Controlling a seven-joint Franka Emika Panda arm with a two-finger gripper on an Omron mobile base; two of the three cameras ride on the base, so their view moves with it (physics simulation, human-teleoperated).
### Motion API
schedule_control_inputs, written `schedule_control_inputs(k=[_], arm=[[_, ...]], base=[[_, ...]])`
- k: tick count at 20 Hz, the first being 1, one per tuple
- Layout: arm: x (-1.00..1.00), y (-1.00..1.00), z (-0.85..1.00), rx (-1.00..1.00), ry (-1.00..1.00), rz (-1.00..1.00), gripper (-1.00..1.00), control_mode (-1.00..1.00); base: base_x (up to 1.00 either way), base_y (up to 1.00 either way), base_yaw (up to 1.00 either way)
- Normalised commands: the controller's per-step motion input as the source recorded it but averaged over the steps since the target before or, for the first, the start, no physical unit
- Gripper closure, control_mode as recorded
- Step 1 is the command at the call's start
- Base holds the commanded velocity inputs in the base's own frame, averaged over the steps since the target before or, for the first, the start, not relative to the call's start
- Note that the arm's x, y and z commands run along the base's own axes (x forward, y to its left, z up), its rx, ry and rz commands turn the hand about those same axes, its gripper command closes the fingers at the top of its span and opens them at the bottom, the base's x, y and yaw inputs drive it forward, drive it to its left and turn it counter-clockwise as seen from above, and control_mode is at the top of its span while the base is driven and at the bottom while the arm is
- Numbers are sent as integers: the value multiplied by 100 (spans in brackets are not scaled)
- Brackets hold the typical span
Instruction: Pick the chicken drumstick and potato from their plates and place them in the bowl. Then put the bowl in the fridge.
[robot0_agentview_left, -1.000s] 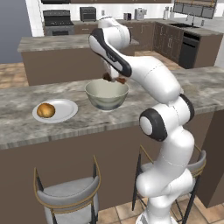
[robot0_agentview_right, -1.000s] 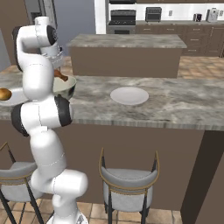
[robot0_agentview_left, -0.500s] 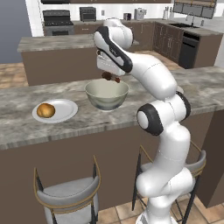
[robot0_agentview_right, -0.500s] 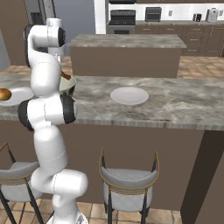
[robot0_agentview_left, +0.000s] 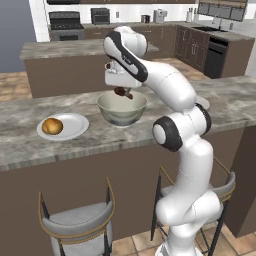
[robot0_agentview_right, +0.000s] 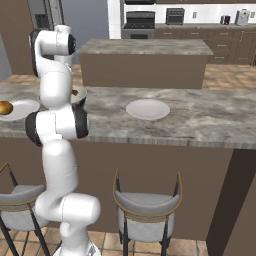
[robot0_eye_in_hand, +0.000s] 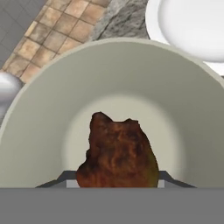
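My gripper (robot0_agentview_left: 121, 90) is shut on the dark brown chicken drumstick (robot0_agentview_left: 122, 92) and holds it just above the inside of the cream bowl (robot0_agentview_left: 122, 111) on the counter. In the hand view the chicken drumstick (robot0_eye_in_hand: 117, 153) hangs between the finger tips over the bowl's (robot0_eye_in_hand: 183, 109) bare bottom. The golden potato (robot0_agentview_left: 52, 126) lies on a white plate (robot0_agentview_left: 72, 125) left of the bowl. A second white plate (robot0_agentview_right: 147, 109) sits bare to the right. The grey fridge (robot0_agentview_right: 42, 14) stands far back left.
Two stools (robot0_agentview_left: 77, 222) stand under the counter's front edge. A second island counter (robot0_agentview_right: 145, 47) lies behind, with a stove and cabinets along the back wall. A tiled floor (robot0_eye_in_hand: 48, 35) shows past the bowl in the hand view.
The arm's upper links have swung and the gripper has drifted slightly left, still holding the drumstick over the bowl. Potato, plates and bowl have not moved.
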Motion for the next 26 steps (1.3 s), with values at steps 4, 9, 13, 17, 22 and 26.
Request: schedule_control_inputs(k=[4,9,13,17,22,26], arm=[[0,27,-10,0,5,4,100,-100],[1,18,-13,0,0,0,100,-100],[0,5,-16,0,-6,0,100,-100],[0,0,-18,0,-16,-4,100,-100],[0,0,-17,1,-18,-9,100,-100],[0,0,-19,2,-9,-12,100,-100]], base=[[0,0,0],[0,0,0],[0,0,0],[0,0,0],[0,0,0],[0,0,0]])
